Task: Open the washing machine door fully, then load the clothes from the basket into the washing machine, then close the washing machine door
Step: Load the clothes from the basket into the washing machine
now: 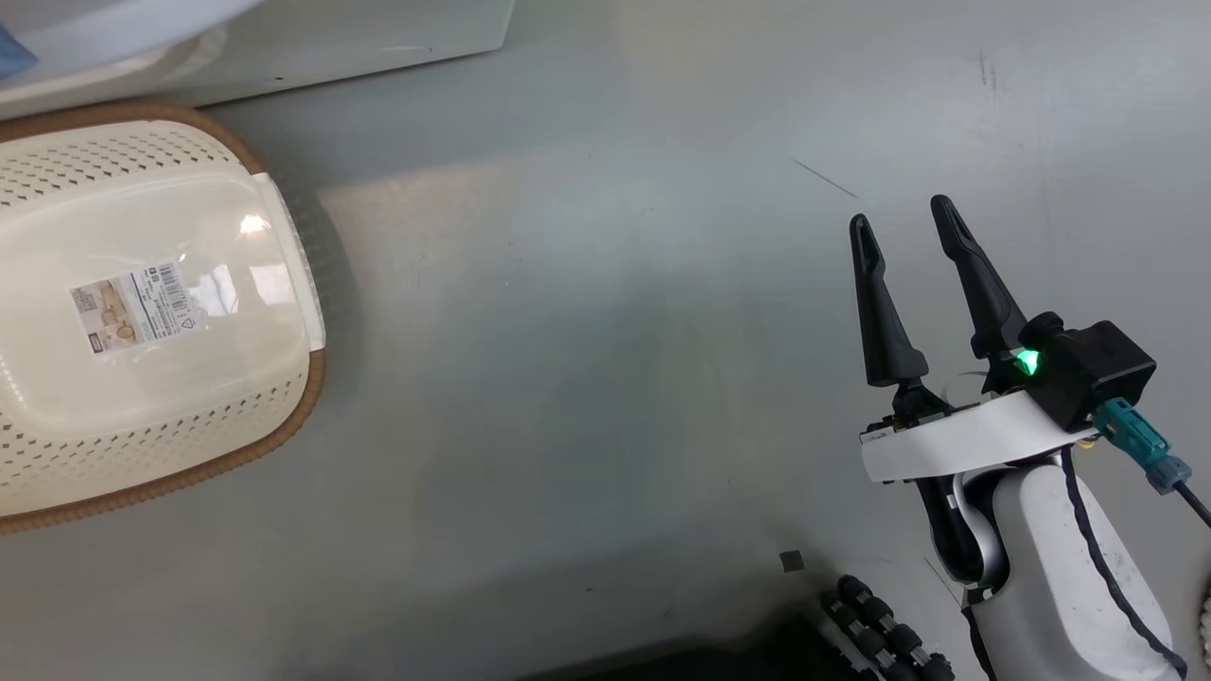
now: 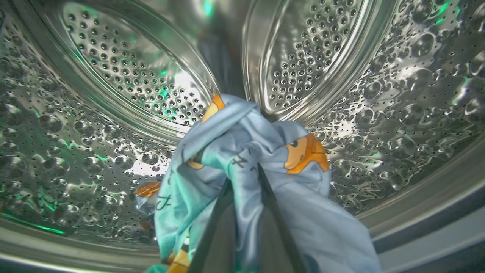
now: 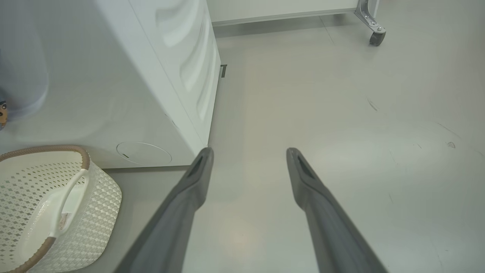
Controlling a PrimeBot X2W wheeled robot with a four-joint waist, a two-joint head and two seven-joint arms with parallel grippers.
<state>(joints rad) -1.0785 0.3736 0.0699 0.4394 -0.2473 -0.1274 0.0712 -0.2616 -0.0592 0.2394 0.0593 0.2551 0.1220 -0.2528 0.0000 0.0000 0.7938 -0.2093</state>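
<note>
Left wrist view: left end effector (image 2: 244, 176) clamped on light-blue cartoon-print clothes (image 2: 242, 136) inside steel perforated drum (image 2: 113, 76).
Right end effector (image 1: 901, 214) open over grey floor (image 1: 615, 378); cream perforated basket (image 1: 142, 161) well apart.

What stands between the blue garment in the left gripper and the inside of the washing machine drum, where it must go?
Nothing visible does. The left gripper, its fingers shut on the clothes, is already inside the steel drum; bare perforated metal lies around and beyond the cloth.
</note>
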